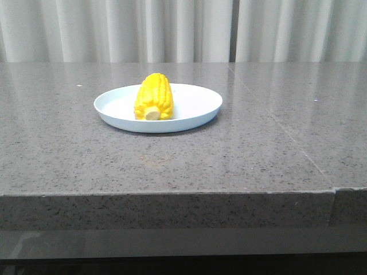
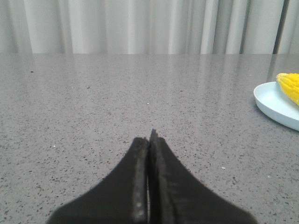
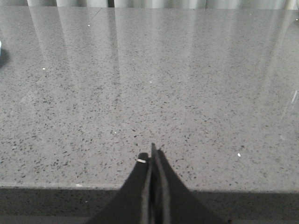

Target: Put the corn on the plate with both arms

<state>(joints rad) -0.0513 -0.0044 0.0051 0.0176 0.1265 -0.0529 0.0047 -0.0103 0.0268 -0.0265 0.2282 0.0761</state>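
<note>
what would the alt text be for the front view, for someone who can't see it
A yellow corn cob lies on a round pale blue plate near the middle of a grey speckled stone table, its pale stub end facing the camera. White curtains hang behind the table, and no robot arm shows in this view.

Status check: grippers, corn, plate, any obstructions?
Left gripper shut, empty. Right gripper shut, empty. Corn lying on plate, stub end toward camera. Nothing else on the table around it.
</note>
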